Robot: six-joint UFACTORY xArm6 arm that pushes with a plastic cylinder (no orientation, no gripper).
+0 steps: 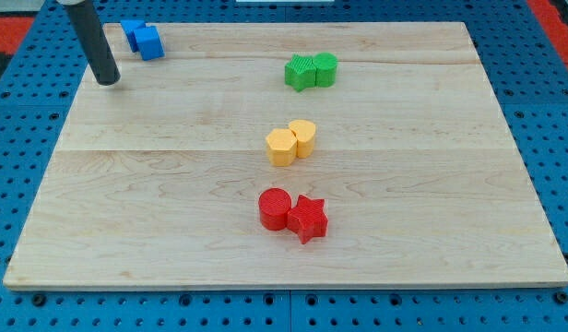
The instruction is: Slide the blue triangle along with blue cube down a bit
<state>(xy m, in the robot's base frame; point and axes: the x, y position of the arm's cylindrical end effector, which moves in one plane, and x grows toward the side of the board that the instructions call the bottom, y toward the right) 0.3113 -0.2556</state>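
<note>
The blue triangle (131, 32) and the blue cube (150, 43) sit touching at the top left of the wooden board (173, 184), the cube to the right and slightly lower. My tip (108, 81) rests on the board below and to the left of the two blue blocks, a short gap away from them. The dark rod rises from it toward the view's top left.
A green star (301, 73) and green cylinder (325, 69) touch at top centre. A yellow hexagon (281, 148) and yellow heart (303, 137) sit mid-board. A red cylinder (276, 208) and red star (308, 219) lie lower centre. Blue pegboard surrounds the board.
</note>
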